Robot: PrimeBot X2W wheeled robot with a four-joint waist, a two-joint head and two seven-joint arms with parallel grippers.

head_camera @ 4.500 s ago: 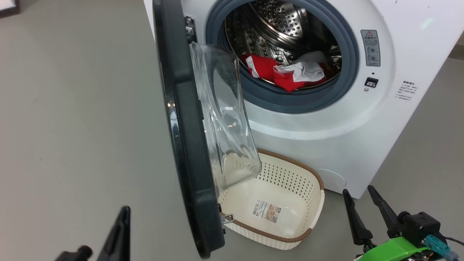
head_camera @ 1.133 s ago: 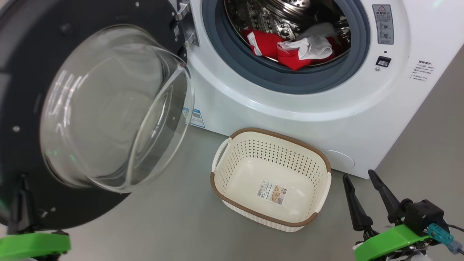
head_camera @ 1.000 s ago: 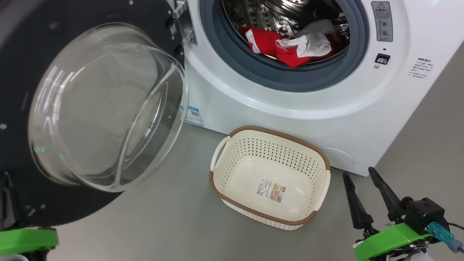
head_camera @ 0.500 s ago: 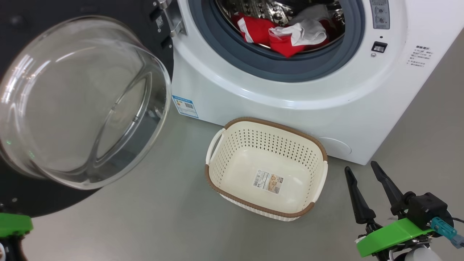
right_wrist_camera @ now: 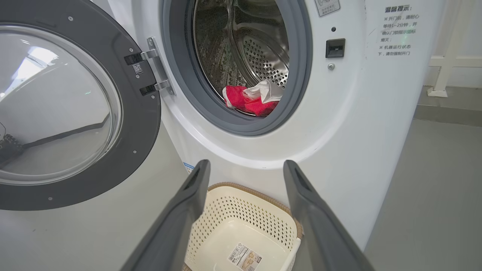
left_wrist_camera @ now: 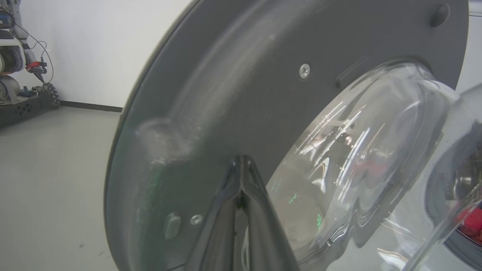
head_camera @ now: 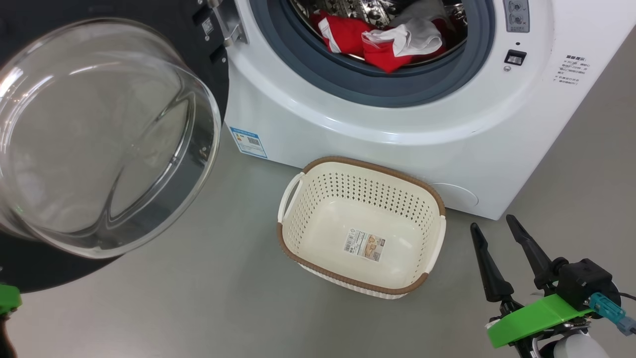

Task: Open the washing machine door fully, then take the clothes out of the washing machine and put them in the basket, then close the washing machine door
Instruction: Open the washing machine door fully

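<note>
The basket (head_camera: 280,238) is being borne by the grey floor (head_camera: 198,308) near the machine (head_camera: 397,149), the clothes (head_camera: 348,37) are being cradled in its drum (right_wrist_camera: 263,56), the door (head_camera: 99,134) is being shown wide open at left, the left gripper (left_wrist_camera: 241,160) pinched together, the right gripper (head_camera: 491,222) spread apart.
</note>
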